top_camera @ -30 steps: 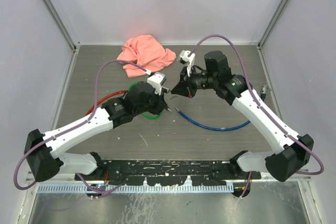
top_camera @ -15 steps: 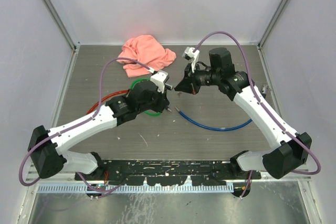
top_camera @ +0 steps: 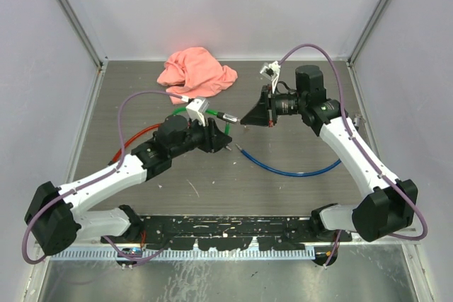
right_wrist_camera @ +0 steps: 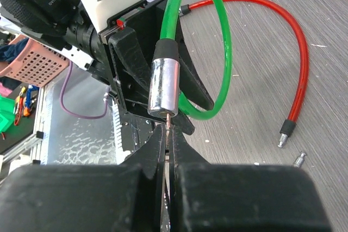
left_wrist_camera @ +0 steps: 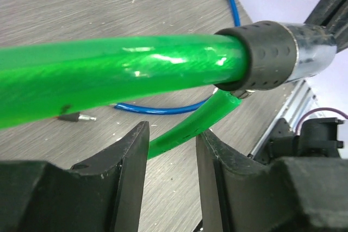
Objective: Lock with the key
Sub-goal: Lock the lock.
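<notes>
My left hand (top_camera: pixel 221 139) is open around the green cable lock (right_wrist_camera: pixel 165 88), raised above the bench (top_camera: pixel 283 196). My right hand (right_wrist_camera: pixel 167 137) pinches the key (right_wrist_camera: pixel 169 124), its tip in the barrel. Turning seemingly remains.

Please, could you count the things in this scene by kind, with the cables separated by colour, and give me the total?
Green plastic-coated cable: 1
Red plastic-coated cable: 1
Blue plastic-coated cable: 1
Crumpled pink cloth: 1
Thin metal key: 1
Total: 5
</notes>
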Robot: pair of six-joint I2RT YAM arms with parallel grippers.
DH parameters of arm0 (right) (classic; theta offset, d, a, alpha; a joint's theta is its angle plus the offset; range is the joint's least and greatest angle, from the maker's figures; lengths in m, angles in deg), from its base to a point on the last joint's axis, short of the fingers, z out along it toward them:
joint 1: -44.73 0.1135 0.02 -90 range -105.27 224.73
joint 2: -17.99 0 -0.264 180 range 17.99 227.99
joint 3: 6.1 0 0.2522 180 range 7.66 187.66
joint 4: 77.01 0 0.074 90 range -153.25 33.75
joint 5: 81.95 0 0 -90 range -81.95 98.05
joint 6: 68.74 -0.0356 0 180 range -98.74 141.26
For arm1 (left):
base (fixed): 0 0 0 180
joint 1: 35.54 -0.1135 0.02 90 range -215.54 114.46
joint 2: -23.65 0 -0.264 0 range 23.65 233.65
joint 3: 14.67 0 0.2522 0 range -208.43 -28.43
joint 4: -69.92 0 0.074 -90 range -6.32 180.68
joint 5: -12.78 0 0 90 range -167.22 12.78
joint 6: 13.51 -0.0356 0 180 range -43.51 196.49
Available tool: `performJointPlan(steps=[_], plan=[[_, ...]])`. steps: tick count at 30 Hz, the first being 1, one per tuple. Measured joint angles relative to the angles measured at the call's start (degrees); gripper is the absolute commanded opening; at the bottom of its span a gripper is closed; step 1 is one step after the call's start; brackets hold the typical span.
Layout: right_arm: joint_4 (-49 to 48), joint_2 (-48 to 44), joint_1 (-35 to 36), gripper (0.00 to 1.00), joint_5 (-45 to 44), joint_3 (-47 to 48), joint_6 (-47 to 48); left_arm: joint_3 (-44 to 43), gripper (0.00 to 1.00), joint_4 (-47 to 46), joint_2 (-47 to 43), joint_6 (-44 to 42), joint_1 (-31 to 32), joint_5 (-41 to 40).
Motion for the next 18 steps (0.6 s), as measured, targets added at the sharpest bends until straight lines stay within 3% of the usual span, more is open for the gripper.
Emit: performJointPlan(steps=[6, 9, 11, 13, 18], plan=[[-0.81, 0.0, -0.46, 0.01, 1.11, -0.2, -0.7, 1.25, 0.39, -5.7, 0.09, 1.81, -0.79, 4.02], [-1.22, 0.02, -0.48, 0.01, 1.18, -0.61, -2.03, 1.25, 0.27, -10.64, 0.55, 2.56, -0.96, 4.94], [-1.73, 0.02, -0.55, 0.01, 1.27, -1.05, -3.02, 1.25, 0.09, -13.16, 1.01, 3.04, -0.94, 5.31], [-2.64, 0.04, -0.68, 0.01, 1.07, -1.38, -3.89, 1.22, 0.0, -14.43, 1.53, 2.8, -0.9, 5.73], [0.04, 0.17, -0.68, 0.01, -1.09, -0.48, -0.66, 1.14, 0.0, -14.36, 2.16, 2.82, -0.39, 5.27]])
